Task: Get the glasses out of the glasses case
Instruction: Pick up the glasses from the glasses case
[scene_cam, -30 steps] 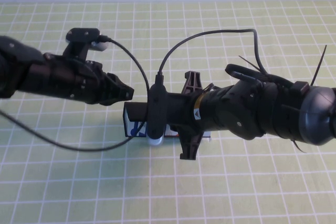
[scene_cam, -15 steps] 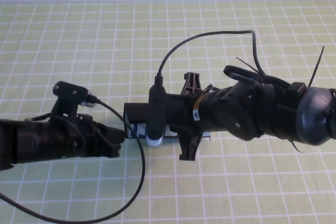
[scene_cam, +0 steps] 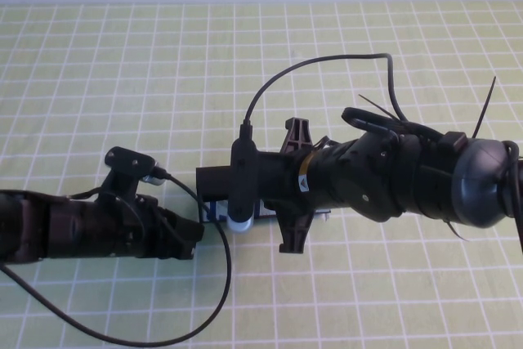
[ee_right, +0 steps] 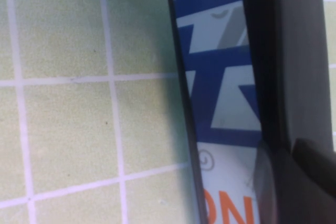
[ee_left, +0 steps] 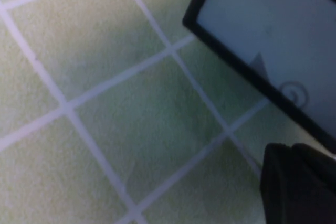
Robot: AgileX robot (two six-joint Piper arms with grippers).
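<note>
The glasses case (scene_cam: 214,181) lies mid-table, black lid held open by my right gripper, with its pale blue printed side (scene_cam: 216,209) toward me. My right gripper (scene_cam: 265,190) lies over the case and covers most of it. The right wrist view shows the blue and orange print (ee_right: 220,103), the black lid (ee_right: 294,51) and my right gripper (ee_right: 310,182) right against the case. My left gripper (scene_cam: 193,233) is low at the case's near left corner, fingers together and empty. In the left wrist view, one of its fingers (ee_left: 299,182) is beside the case's pale side (ee_left: 262,35). The glasses are hidden.
The table is covered by a green cloth with a white grid (scene_cam: 368,300). The left arm's cable (scene_cam: 221,284) loops over the cloth in front. The right arm's cable (scene_cam: 327,63) arches above the case. A white wall edge runs along the back.
My left arm has swung from the far left of the case down to its near left, then edged right toward the case's end. The right arm has barely shifted.
</note>
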